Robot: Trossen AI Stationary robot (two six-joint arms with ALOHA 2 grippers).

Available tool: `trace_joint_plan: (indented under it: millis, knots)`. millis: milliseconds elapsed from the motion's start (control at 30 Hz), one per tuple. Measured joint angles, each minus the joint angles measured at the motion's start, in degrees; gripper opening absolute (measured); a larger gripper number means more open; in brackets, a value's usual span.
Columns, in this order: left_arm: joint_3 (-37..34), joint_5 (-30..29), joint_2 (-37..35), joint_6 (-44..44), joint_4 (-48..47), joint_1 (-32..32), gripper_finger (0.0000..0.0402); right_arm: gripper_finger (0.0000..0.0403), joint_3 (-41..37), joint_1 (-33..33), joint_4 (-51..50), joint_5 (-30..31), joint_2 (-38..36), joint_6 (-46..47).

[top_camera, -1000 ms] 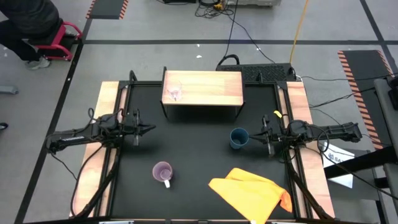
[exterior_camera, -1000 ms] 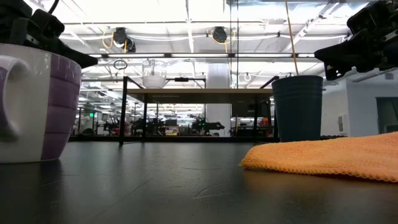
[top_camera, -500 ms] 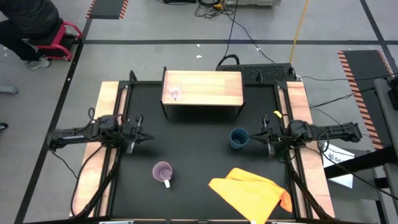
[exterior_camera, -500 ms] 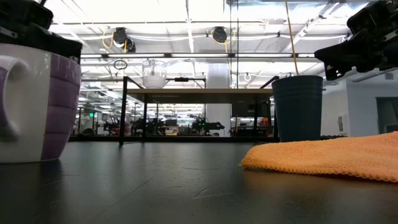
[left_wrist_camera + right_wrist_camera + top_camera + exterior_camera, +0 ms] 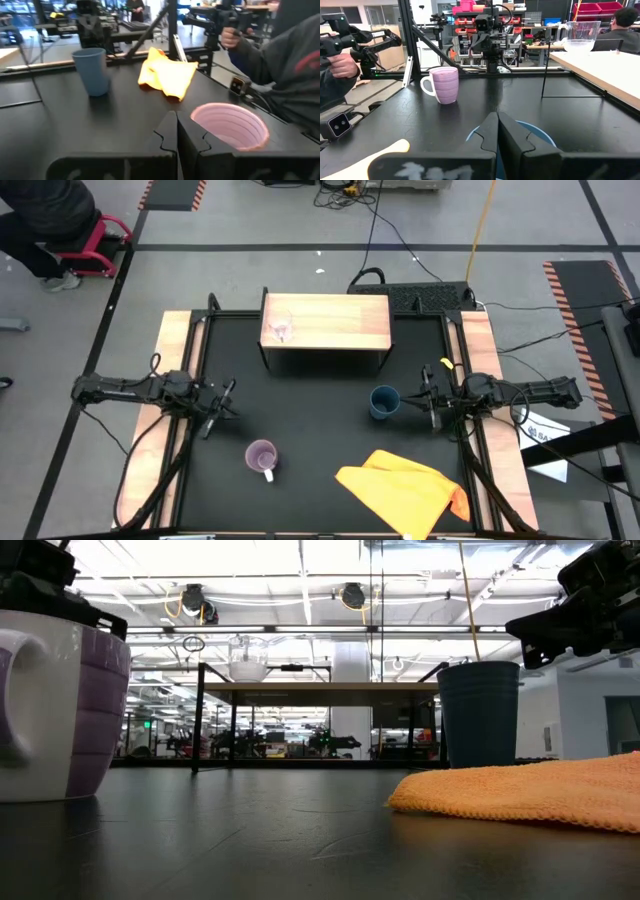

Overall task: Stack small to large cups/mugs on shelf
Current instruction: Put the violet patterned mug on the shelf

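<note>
The black counter (image 5: pixel 310 430) carries the shelf (image 5: pixel 325 322) at its far edge, with the glass (image 5: pixel 279 330) on the shelf's left end. A yellow cloth (image 5: pixel 405 490) lies near the front. The blue cup (image 5: pixel 383 402) stands just beside the right gripper (image 5: pixel 418 403), jaws closed and empty. The purple mug (image 5: pixel 262 457) sits near the left gripper (image 5: pixel 224 402), jaws likewise closed.

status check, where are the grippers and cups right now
Both grippers shut, empty. Left gripper near purple mug, right gripper by blue cup. Glass on shelf.

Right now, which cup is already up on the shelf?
The tiny clear glass. It stands on the left end of the shelf, while the purple mug and the dark blue cup sit down on the black table.
</note>
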Motion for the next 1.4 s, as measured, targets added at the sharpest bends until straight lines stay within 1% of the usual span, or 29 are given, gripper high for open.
trace_joint_plan:
  millis: [167, 300, 433, 733, 833, 900, 1100, 1233, 1400]
  knots:
    - [0.0, 1.5, 1.3, 1.3, 1.5, -3.9, 0.0, 0.0, 0.0, 0.0, 0.0, 0.0, 0.0, 0.0]
    - [0.0, 1.5, 1.3, 3.2, 3.0, -6.8, 0.0, 0.0, 0.0, 0.0, 0.0, 0.0, 0.0, 0.2]
    - [0.0, -0.8, 1.2, 3.5, 3.2, -8.6, 0.0, 0.0, 0.0, 0.0, 0.0, 0.0, 0.0, 1.2]
    - [0.0, -3.9, 1.2, 1.9, 3.6, -10.2, 0.0, 0.0, 0.0, 0.0, 0.0, 0.0, 0.0, 1.3]
    - [0.0, -6.5, 1.4, -0.2, 7.2, -10.4, 0.0, 0.0, 0.0, 0.0, 0.0, 0.0, 0.0, 1.3]
    - [0.0, -6.3, 2.0, -0.9, 9.9, -10.4, 0.0, 0.0, 0.0, 0.0, 0.0, 0.0, 0.0, 1.3]
    - [0.0, -5.4, 6.5, -1.2, 14.7, -10.4, 0.0, 0.0, 0.0, 0.0, 0.0, 0.0, 0.0, 1.3]
    - [0.0, -4.0, 11.1, -1.0, 21.5, -11.3, 0.0, 0.0, 0.0, 0.0, 0.0, 0.0, 0.0, 1.1]
    - [0.0, -4.6, 17.0, 0.9, 28.1, -12.9, 0.0, 0.0, 0.0, 0.0, 0.0, 0.0, 0.0, 1.1]
